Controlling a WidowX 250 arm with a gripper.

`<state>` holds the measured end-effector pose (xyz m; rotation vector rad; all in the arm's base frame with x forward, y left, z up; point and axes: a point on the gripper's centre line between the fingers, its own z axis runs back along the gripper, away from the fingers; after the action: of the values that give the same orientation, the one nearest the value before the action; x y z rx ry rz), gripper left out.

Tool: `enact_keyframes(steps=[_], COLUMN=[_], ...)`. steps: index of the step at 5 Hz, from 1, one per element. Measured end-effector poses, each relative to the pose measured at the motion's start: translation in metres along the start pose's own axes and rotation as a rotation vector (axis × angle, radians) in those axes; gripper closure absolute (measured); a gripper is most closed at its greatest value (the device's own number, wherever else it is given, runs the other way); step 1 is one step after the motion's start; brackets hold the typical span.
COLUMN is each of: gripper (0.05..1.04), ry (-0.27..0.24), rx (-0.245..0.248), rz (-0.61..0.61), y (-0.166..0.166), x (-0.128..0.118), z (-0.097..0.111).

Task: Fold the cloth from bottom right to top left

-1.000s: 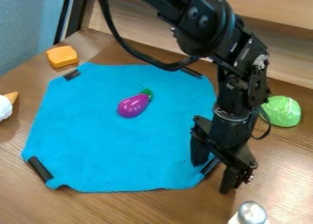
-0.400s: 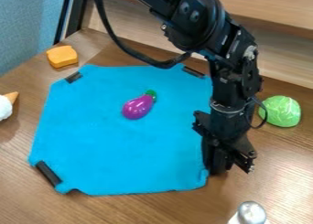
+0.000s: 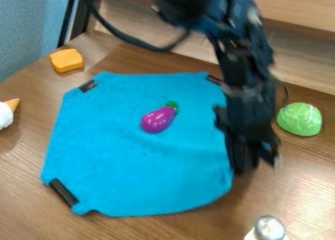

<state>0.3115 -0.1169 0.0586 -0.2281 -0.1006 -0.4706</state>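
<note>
The blue cloth [image 3: 131, 160] lies on the table with black patches at several of its corners. On top of it, right of centre, is a purple eggplant [image 3: 157, 120] with a green cap. My gripper [image 3: 243, 169] hangs at the cloth's lower right edge, its fingers together on that edge. The gripped bit is hidden behind them, and the lower right corner bulges below.
An orange bread slice [image 3: 66, 60] sits at the upper left, an ice cream cone [image 3: 8, 111] at the left edge. The green cabbage [image 3: 299, 119] is right of the arm. A silver-topped object [image 3: 269, 229] stands at the bottom right.
The gripper has closed at the cloth's lower right and moved slightly up in view. The cloth has slid right and a little down, carrying the eggplant along.
</note>
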Motion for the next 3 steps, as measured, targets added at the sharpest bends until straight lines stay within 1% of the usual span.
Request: enact_keyframes(steps=[1, 2, 3], gripper=[1.025, 1.025, 1.025], ry=[-0.049, -0.074, -0.094], rx=[-0.007, -0.004, 0.011], rz=[0.05, 0.102, 0.196], y=[0.024, 0.048, 0.09], x=[-0.004, -0.008, -0.021], z=[0.031, 0.05, 0.069])
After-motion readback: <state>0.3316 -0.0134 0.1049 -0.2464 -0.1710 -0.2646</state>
